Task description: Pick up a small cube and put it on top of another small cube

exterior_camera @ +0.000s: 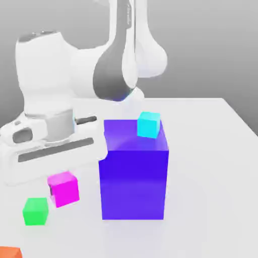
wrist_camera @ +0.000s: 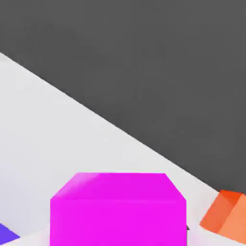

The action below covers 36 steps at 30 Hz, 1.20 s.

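Observation:
The small cube [exterior_camera: 64, 188] is bright magenta and sits low over the white table at the exterior view's left, slightly tilted. In the hand view the small cube [wrist_camera: 117, 209] looms close and large. My gripper [exterior_camera: 57, 190] reaches down from the white hand above and is shut on this cube; a dark fingertip [exterior_camera: 52, 191] shows against its left face. A small green cube [exterior_camera: 35, 210] rests on the table just in front of and left of it. A small cyan cube [exterior_camera: 148, 124] stands on top of the big blue-violet block [exterior_camera: 133, 176].
The tall blue-violet block stands right of the magenta cube, and a corner of it [wrist_camera: 6, 234] shows in the hand view. An orange object [exterior_camera: 9, 253] lies at the front left table edge, seen again as the orange object [wrist_camera: 226, 218]. The arm's white wrist [exterior_camera: 43, 75] fills the back left.

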Each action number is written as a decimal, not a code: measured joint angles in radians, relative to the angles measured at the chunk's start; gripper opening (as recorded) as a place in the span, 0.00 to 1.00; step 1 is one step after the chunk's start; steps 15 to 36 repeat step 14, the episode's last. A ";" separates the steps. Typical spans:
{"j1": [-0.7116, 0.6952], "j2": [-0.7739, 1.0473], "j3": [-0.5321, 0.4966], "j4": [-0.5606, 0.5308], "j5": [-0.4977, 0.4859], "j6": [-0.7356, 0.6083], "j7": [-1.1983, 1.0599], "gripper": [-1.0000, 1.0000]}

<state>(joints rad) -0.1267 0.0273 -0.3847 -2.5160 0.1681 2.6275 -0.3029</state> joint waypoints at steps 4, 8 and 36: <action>-0.049 0.065 -0.011 -0.052 -0.075 0.031 -0.021 0.00; -0.091 0.199 0.054 -0.048 0.039 0.144 -0.111 0.00; -0.101 0.218 0.067 -0.047 0.056 0.160 -0.123 1.00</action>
